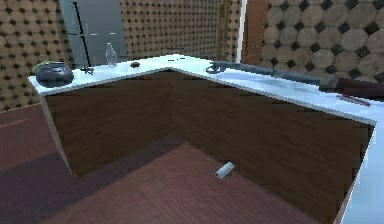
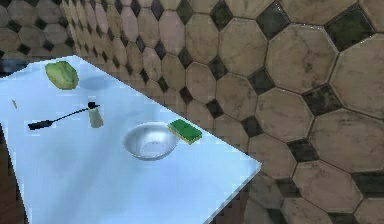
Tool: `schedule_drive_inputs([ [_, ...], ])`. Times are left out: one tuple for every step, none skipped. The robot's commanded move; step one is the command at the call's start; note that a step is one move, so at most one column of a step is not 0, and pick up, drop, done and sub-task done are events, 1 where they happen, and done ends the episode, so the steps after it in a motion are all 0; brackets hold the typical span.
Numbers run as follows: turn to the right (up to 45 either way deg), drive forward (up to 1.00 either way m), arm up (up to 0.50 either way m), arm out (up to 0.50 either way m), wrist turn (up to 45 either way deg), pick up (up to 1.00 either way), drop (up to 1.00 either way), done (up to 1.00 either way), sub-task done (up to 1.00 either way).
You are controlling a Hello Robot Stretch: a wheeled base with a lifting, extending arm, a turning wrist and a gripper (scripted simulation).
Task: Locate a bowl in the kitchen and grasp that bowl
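Forward view: L-shaped counter (image 1: 250, 86); a dark round vessel (image 1: 52, 71) at its left end, possibly a pot; dark items at the right edge are cut off and cannot be identified. Arm side view: pale bowl (image 2: 151, 141) on the worktop (image 2: 80, 185), upright, mouth up, round with no long axis, green sponge (image 2: 185, 131) just beside it. Claw state: cannot be told.

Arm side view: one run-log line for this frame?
target: pale translucent round bowl upright on light-blue countertop | beside it: green square sponge | nearby: small tan shaker | grasp: not yet done
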Motion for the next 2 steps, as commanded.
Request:
schedule_drive_inputs([
  [0.0,0.0,0.38,0.0,0.0,0.0,0.0,0.0,0.0],
  [0.0,0.0,0.0,0.18,0.0,0.0,0.0,0.0,0.0],
])
